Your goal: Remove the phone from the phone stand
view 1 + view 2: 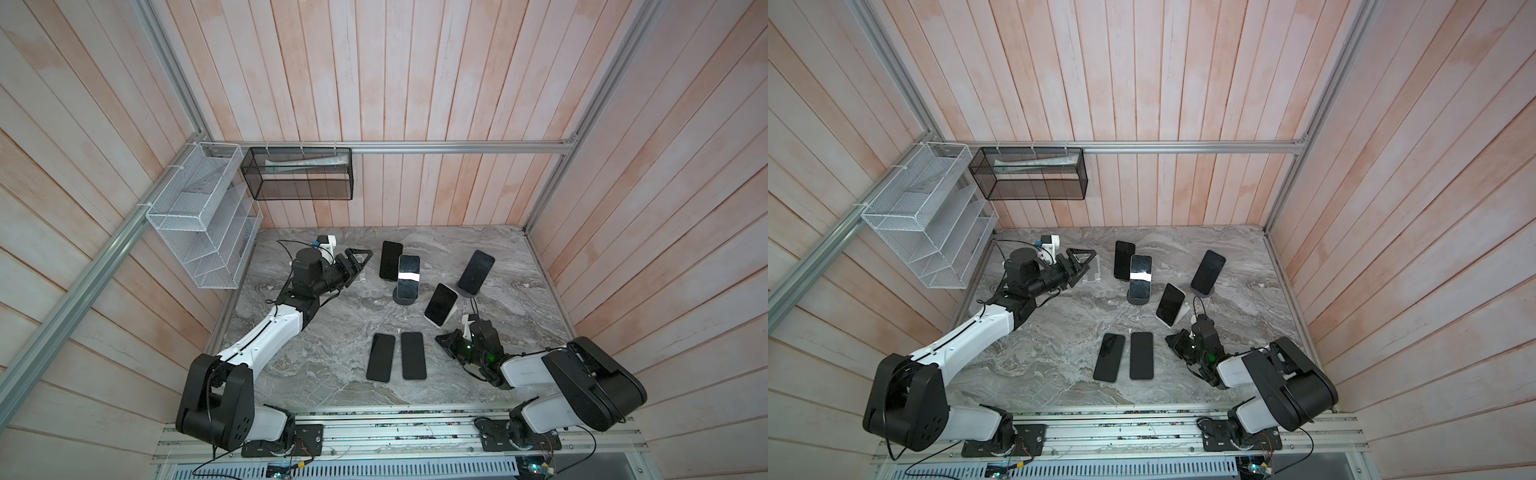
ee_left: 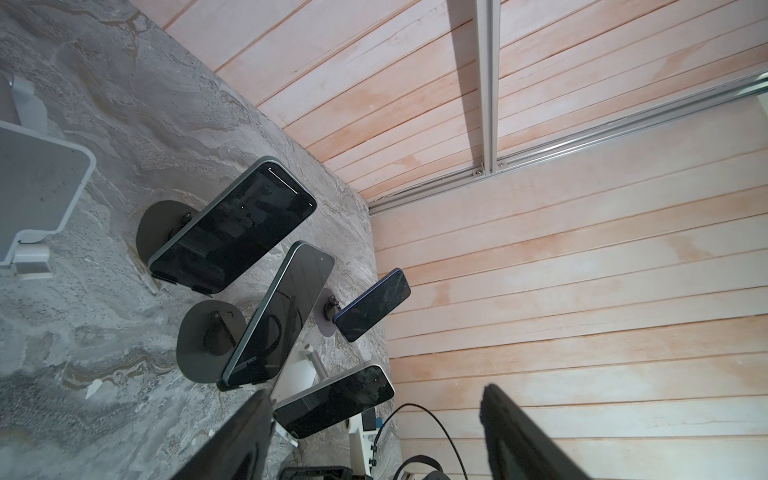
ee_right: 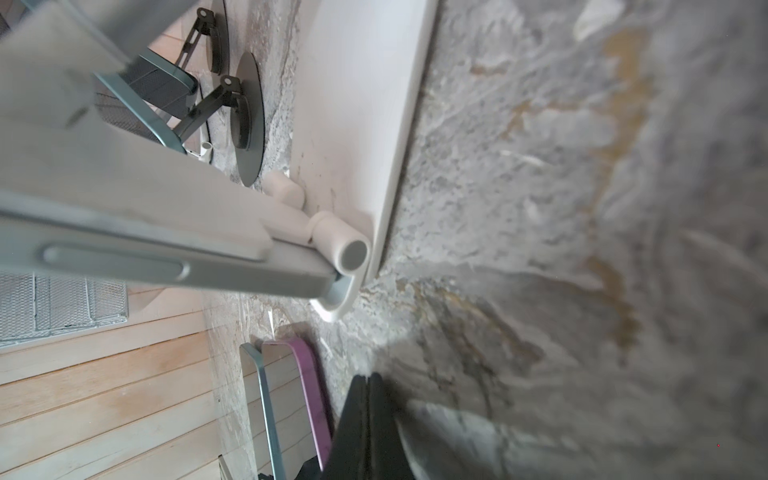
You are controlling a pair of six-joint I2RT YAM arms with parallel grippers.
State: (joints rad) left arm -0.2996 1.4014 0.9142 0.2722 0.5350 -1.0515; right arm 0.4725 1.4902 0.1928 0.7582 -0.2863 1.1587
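Both top views: right gripper [image 1: 441, 340], jaws together, must spread to pinch the dark-screened phone [image 1: 440, 304] at its twelve o'clock; left gripper [image 1: 362, 258] gapes empty.

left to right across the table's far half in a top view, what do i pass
left gripper → phone with white glare stripe → phone on white stand → phone on round grey stand

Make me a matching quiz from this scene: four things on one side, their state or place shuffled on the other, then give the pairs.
Things:
1. left gripper
2. right gripper
3. phone on the white stand
4. black mesh basket

States or places:
A. hangs from the back rail
B. jaws shut, empty
C. propped at a tilt
D. jaws apart, empty

Pairs: 1-D, 2-B, 3-C, 4-A.
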